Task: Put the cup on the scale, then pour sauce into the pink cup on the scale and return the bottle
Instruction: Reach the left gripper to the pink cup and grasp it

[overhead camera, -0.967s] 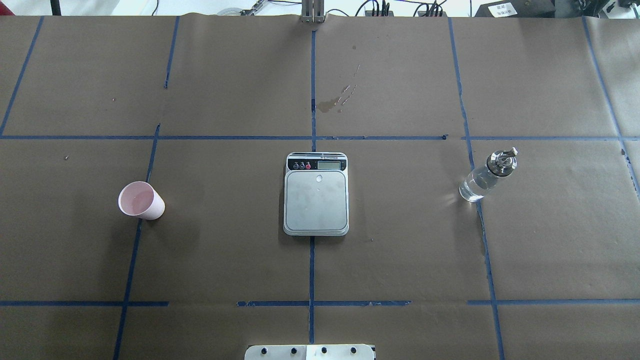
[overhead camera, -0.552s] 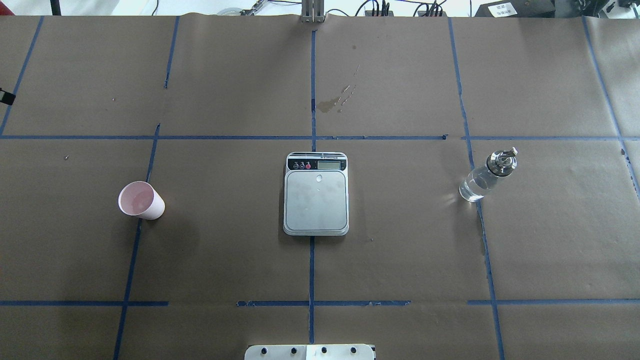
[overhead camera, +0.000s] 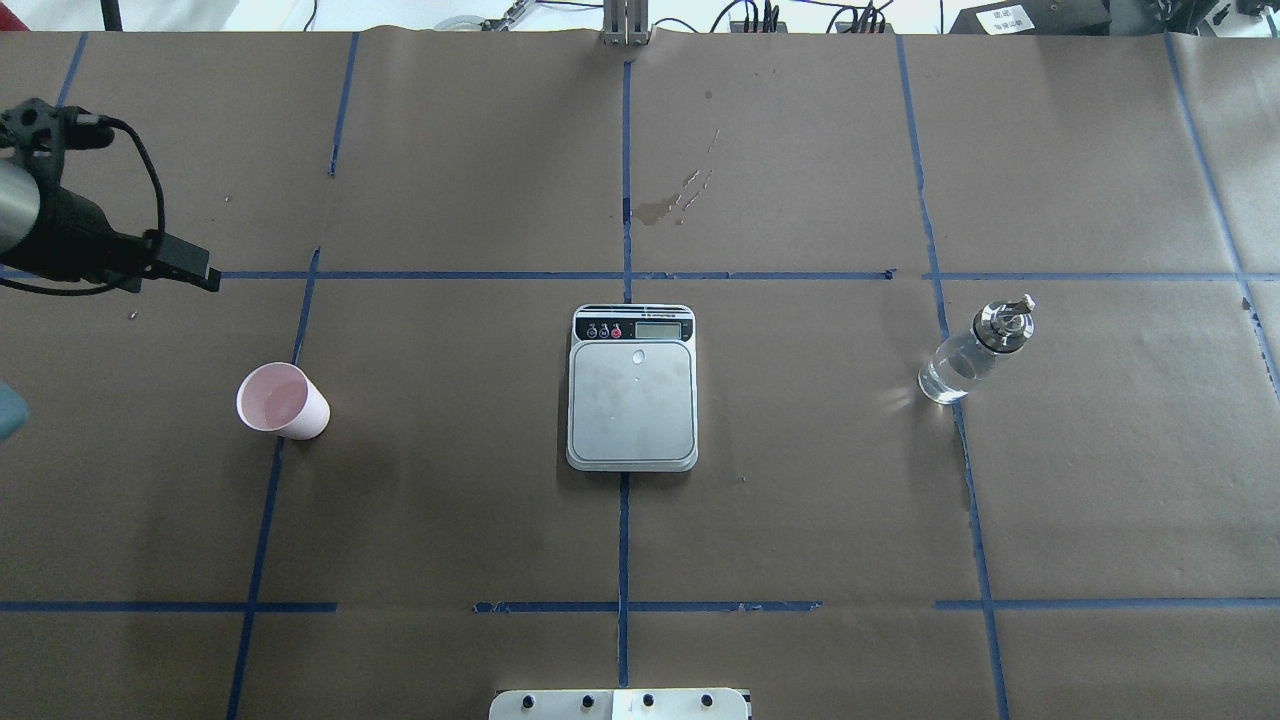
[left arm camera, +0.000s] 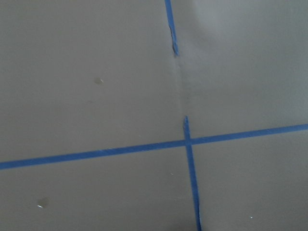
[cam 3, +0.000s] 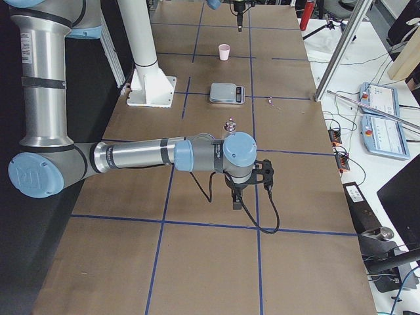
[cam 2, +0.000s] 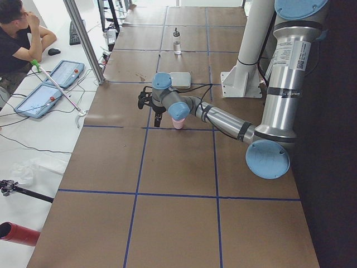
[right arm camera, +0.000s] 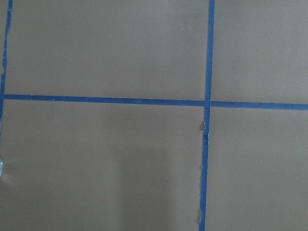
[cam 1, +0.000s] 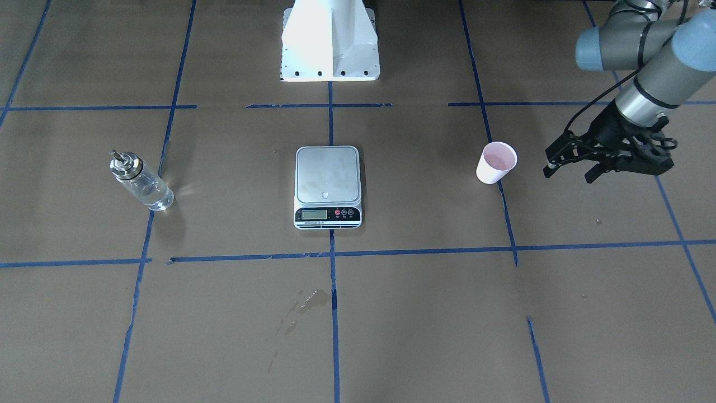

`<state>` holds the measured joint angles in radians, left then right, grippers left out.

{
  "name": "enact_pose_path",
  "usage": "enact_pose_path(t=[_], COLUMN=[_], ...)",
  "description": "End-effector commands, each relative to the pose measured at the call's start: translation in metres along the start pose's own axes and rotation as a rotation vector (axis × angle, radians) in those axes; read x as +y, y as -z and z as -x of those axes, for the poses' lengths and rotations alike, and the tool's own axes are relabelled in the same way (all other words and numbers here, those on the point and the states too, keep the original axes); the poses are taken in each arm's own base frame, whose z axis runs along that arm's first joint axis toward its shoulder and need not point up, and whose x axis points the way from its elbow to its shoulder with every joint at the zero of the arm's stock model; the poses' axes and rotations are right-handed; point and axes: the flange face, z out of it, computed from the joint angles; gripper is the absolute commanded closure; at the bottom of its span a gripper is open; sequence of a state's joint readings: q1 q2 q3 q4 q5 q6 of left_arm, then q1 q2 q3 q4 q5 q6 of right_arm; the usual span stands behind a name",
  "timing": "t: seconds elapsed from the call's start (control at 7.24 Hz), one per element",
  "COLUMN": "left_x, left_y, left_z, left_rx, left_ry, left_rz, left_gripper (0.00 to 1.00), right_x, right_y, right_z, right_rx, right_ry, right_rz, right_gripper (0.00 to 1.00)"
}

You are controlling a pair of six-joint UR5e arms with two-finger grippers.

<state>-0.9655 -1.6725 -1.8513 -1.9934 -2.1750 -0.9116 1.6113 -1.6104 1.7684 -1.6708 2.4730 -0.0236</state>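
Left fingers (cam 1: 559,155), wide and empty, hang near the cup (cam 1: 496,162); an off-centre approach could topple it. Right fingers (cam 3: 236,201): wide and empty.

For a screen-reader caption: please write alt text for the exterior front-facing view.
The left gripper, open, hovers beside an upright pink cup on a brown table. A scale sits at centre; a bottle stands on its other side.

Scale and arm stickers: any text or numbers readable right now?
The scale: print strip below the display, too small to read; no digits legible on the display.
The left arm sticker: blurred, unreadable.
The right arm sticker: blurred, unreadable.
No text here can be quoted.
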Motion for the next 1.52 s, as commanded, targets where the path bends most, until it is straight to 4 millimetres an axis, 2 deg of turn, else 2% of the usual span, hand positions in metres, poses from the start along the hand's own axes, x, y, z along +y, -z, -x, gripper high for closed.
enact_pose_path(t=[0.0,0.14,0.41,0.69,0.97,1.24,1.38], left_x=[0.061,0.072,0.073,0.068,0.071,0.074,0.074], left_y=[-0.025,-0.021,-0.033,-0.044,-0.066,-0.068,-0.069], left_z=[-0.030,-0.024,-0.020,-0.025,-0.037,-0.039,-0.038], left_rx=[-0.036,-0.042,-0.058,-0.060,-0.065,-0.065,-0.068], left_ry=[0.130,0.140,0.144,0.141,0.130,0.128,0.129], left_rz=[0.016,0.024,0.038,0.046,0.076,0.081,0.084], left_gripper=[0.00,0.00,0.00,0.01,0.01,0.04,0.08], right_x=[-0.001,-0.001,-0.001,-0.007,-0.007,-0.007,-0.007], right_y=[0.002,0.002,0.002,0.005,0.006,0.005,0.005], right_z=[0.003,0.003,0.003,0.006,0.006,0.004,0.004], right_rx=[-0.001,0.000,0.002,0.007,0.008,0.010,0.010], right_ry=[0.003,0.006,0.006,0.013,0.012,0.010,0.010], right_rz=[-0.004,-0.005,-0.004,-0.010,-0.011,-0.009,-0.009], right_gripper=[0.00,0.00,0.00,0.00,0.00,0.00,0.00])
